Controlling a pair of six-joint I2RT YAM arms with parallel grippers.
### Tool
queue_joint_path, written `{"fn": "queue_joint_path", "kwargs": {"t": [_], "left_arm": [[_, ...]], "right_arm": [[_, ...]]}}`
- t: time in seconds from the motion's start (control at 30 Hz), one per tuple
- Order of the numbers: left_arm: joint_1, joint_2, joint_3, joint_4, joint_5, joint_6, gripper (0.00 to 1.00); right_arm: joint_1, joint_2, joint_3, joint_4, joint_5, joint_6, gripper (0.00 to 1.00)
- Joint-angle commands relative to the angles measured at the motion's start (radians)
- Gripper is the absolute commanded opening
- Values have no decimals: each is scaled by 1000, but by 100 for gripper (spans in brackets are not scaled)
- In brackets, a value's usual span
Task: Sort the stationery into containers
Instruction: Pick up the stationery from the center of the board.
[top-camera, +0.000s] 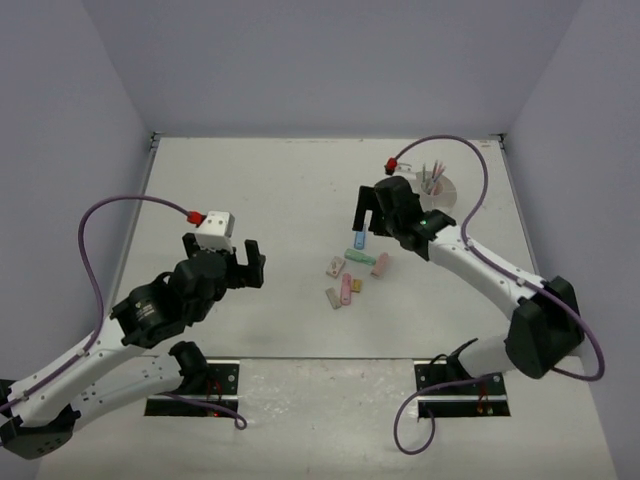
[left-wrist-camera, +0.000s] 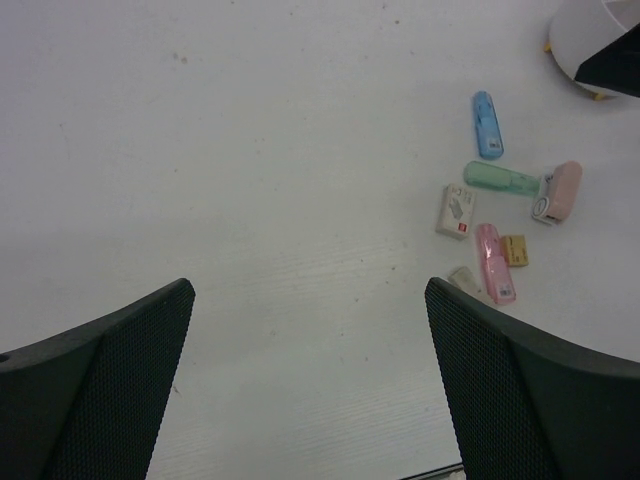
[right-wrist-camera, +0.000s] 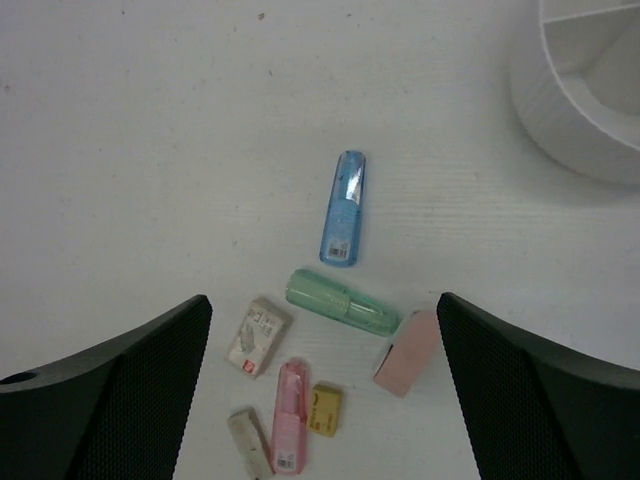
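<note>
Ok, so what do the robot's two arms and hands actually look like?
The left arm and right arm both have white links with black joints. A purple cable with a red plug runs to each wrist. The left hand and right hand are black, with broad fingers whose pads show a fine mesh texture.

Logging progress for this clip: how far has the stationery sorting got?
Done: some pens stand in the white tub. In hand: nothing; right hand and left hand are open, empty. Left: seven small pieces lie loose on the table, including the blue one and green one.
</note>
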Motion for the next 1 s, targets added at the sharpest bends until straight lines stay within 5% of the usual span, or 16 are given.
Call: {"fn": "queue_joint_path", "kwargs": {"t": [0.0, 0.07, 0.37, 0.63, 0.97], "left_arm": [[7, -17, 6, 13, 3, -19, 100], [7, -18, 4, 18, 10, -14, 100], [6, -10, -1, 29, 37, -1, 100], [6, -24, -3, 34, 44, 2, 100], [6, -31, -4, 37, 49, 3, 100]], "right_arm": [[-12, 232, 202, -130, -103, 24, 88], [-18, 344, 317, -189, -113, 10, 77], [-81, 638, 546, -330, -64, 19, 63], [-118, 767, 626, -351, -114, -13, 47], [-124, 805, 634, -370, -172, -26, 38]]}}
